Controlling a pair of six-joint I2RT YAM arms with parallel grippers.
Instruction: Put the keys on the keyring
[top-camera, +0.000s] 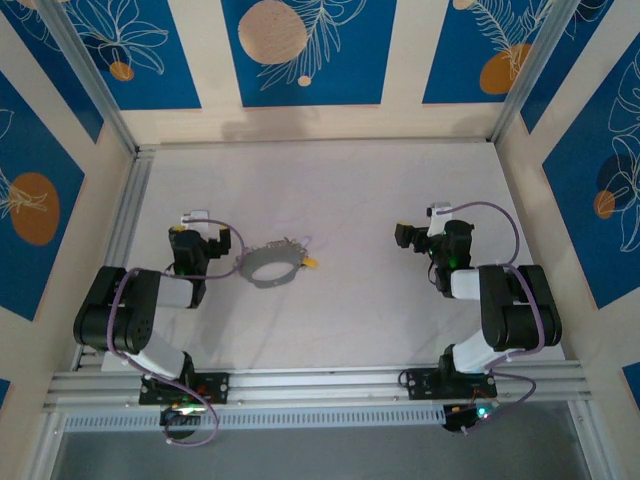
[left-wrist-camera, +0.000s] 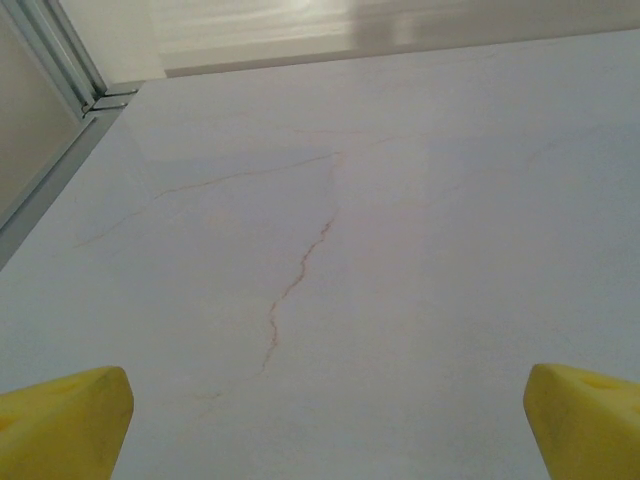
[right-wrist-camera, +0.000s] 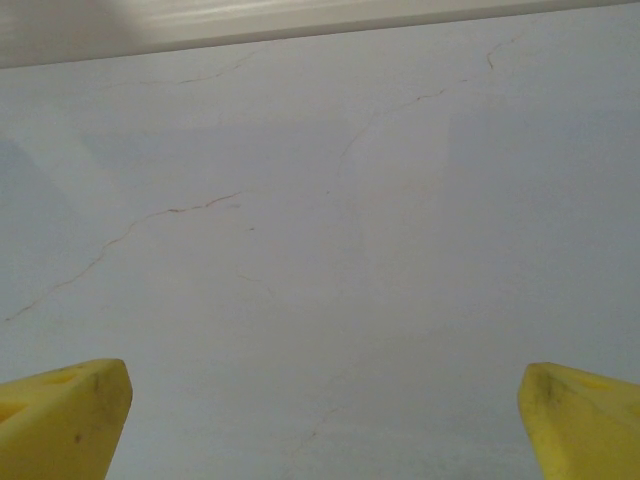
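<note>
The keyring lies flat on the desk, with small keys at its far rim. Just left of it, the left tool has its fingers spread apart. Well to the right, the right tool is spread apart too.

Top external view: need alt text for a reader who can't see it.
A grey keyring with a yellow tag lies on the white table, just right of the left gripper. The right gripper sits further right, well apart from the ring.
</note>
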